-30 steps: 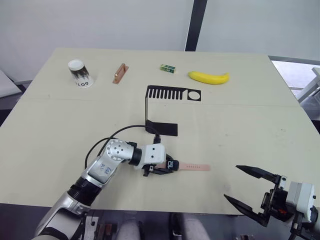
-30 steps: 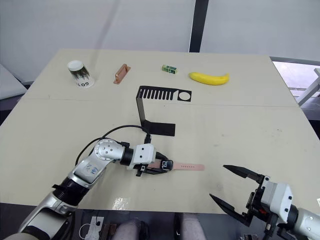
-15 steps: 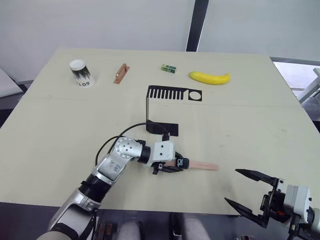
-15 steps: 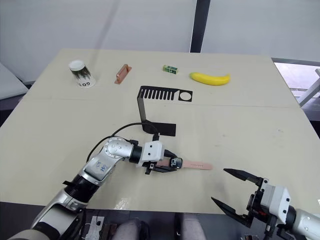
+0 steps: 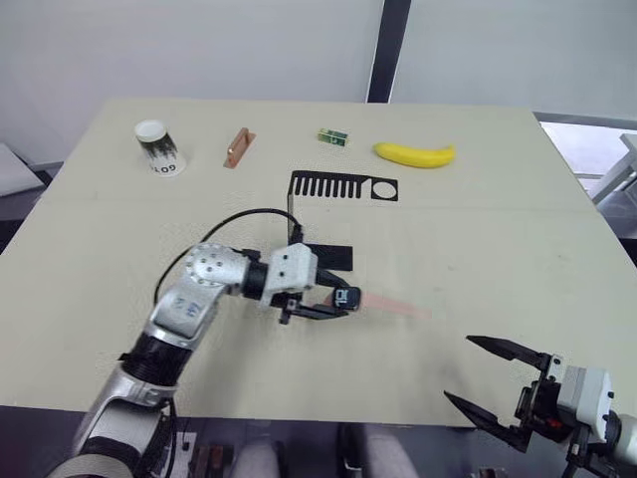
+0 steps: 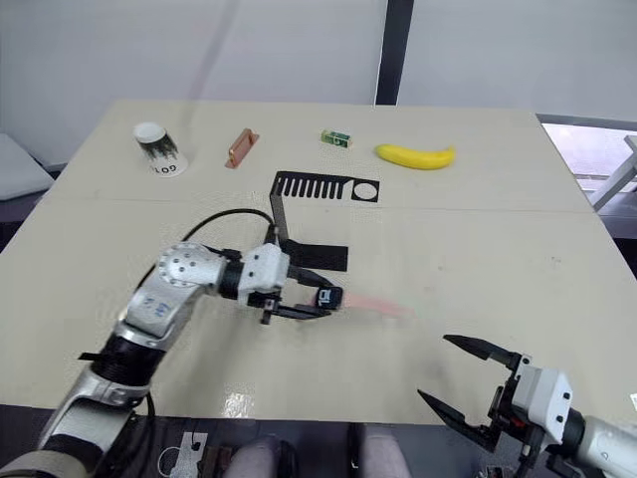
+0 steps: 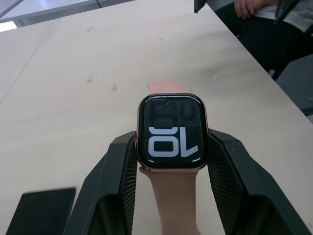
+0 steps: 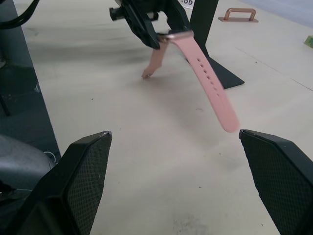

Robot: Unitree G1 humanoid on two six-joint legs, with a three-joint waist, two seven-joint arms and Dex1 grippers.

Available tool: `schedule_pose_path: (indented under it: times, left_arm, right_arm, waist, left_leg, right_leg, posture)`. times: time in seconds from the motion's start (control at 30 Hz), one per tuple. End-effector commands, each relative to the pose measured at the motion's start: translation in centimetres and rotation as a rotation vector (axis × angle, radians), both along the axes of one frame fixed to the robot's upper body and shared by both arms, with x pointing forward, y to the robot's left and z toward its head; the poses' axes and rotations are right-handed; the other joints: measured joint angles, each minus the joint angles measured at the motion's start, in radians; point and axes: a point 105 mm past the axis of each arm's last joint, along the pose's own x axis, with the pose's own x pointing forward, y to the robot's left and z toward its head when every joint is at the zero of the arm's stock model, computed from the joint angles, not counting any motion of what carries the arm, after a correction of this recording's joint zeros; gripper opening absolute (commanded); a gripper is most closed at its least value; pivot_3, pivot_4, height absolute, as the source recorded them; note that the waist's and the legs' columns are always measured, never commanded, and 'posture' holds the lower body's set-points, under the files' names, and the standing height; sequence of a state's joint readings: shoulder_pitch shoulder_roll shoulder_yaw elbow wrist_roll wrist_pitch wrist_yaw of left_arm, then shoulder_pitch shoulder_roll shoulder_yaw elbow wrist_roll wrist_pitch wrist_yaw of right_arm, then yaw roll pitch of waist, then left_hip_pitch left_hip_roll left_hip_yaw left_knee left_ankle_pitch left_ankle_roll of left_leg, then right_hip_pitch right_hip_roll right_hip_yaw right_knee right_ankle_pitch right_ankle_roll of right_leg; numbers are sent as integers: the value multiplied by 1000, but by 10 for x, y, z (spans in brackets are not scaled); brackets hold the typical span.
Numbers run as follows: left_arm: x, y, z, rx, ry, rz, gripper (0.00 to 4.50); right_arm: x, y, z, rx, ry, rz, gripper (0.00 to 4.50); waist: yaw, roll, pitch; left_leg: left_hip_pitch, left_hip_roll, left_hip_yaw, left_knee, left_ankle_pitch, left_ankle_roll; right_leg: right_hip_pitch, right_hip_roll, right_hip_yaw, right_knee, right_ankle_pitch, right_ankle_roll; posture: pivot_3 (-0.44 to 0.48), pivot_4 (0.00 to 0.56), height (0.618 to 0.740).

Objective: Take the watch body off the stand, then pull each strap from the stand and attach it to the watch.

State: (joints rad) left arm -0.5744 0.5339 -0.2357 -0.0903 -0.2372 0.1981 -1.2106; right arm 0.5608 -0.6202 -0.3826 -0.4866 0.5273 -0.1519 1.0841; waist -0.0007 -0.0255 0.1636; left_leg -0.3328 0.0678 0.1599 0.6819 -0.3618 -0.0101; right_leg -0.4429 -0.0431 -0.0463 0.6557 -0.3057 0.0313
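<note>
My left gripper is shut on the watch body, a rounded-square case with a lit dark screen. The fingers clamp its two sides. A salmon-pink strap runs from the case toward my right, and in the right wrist view a second, shorter strap hangs from the case's other end. The watch is held above the table, just in front of the black stand, whose comb-slotted top is bare. My right gripper is open near the table's front right edge, with nothing between its fingers.
Along the far side of the table stand a paper cup, a copper-brown bar, a small green box and a banana. A person's hand shows beyond the table's edge in the left wrist view.
My left gripper has lifted the watch with its straps nearly straight up off the table. The right gripper has barely moved.
</note>
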Motion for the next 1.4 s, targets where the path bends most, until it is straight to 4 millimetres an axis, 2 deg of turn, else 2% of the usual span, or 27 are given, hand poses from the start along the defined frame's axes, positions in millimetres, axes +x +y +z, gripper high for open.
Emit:
schedule_pose_path:
  times: [0.03, 0.17, 0.3, 0.4, 0.57, 0.77, 0.9, 1.07, 1.23, 1.3, 1.33, 1.4]
  left_arm:
    - [-6, 14, 26, -23, -73, -21, 1598]
    - [-6, 37, 36, 40, -65, 20, 1598]
    - [-10, 47, 39, 91, -41, 29, 1598]
    - [-11, 40, 29, 101, -14, 15, 1598]
    - [-11, 17, 8, 89, 19, 5, 1598]
    - [-11, -13, -29, 114, 29, 1, 1598]
    - [-3, -30, -44, 109, 25, 34, 1598]
    - [-1, -38, -61, 111, 35, 47, 1598]
    - [1, -37, -63, 85, 47, 64, 1598]
    - [2, -37, -58, 53, 47, 76, 2635]
    - [2, -36, -57, 51, 52, 71, 2966]
    - [-4, -29, -51, 33, 56, 35, 3956]
  right_arm:
    - [1, 5, 10, -2, -36, 14, 4433]
    - [2, 7, 13, -4, -36, 17, 4433]
    - [4, 7, 15, -6, -36, 18, 4433]
    - [6, 10, 16, -5, -36, 23, 4433]
    - [7, 14, 22, -9, -41, 30, 4433]
    - [5, 14, 25, -17, -33, 23, 4433]
    - [3, 15, 27, -19, -29, 17, 4433]
    - [2, 15, 27, -25, -22, 17, 4433]
    - [3, 16, 27, -26, -18, 23, 4433]
    - [4, 16, 27, -27, -15, 25, 4500]
    - [4, 15, 27, -27, -15, 26, 4500]
    - [6, 13, 27, -31, -14, 25, 4500]
  waist:
    - [2, 0, 0]
    - [0, 0, 0]
    - [-2, 0, 0]
    - [-1, 0, 0]
    - [2, 0, 0]
    - [-2, 0, 0]
    - [0, 0, 0]
    - [-1, 0, 0]
    - [-1, 0, 0]
    - [-1, 0, 0]
    - [0, 0, 0]
    - [-2, 0, 0]
  left_leg:
    - [-1, 0, -1, 0, 0, 0]
    - [-1, 0, -1, 0, 0, 0]
    - [0, 0, -1, 0, 0, 0]
    - [0, 0, -1, 0, 0, 0]
    - [-1, -1, -1, 0, 0, 0]
    - [-1, -1, 0, 0, 0, 0]
    - [0, -2, 0, 0, 0, 0]
    - [0, -1, -1, 0, 0, 0]
    - [-1, -1, -1, 0, 0, 0]
    - [0, -1, -1, 0, 0, 0]
    - [0, -1, -1, 0, 0, 0]
    - [-1, -1, -1, 0, 0, 0]
  right_leg:
    - [0, 0, 0, 0, 0, 0]
    - [0, 0, 0, 0, 0, 0]
    - [0, 1, 0, 0, 0, 0]
    - [0, 1, 0, 0, 0, 0]
    - [0, 1, 0, 0, 0, 0]
    - [0, 2, 1, 0, 0, 0]
    - [0, 2, 1, 0, 0, 0]
    - [0, 2, 1, 0, 0, 0]
    - [0, 1, 0, 0, 0, 0]
    - [0, 1, 0, 0, 0, 0]
    - [0, 1, 0, 0, 0, 0]
    - [0, 1, 0, 0, 0, 0]
  posture:
    - [0, 150, 740]
    - [0, 150, 740]
    - [0, 150, 740]
    - [0, 150, 740]
    - [0, 150, 740]
    - [0, 150, 740]
    - [0, 150, 740]
    - [0, 150, 740]
    - [0, 150, 740]
    - [0, 150, 740]
    - [0, 150, 740]
    - [0, 150, 740]
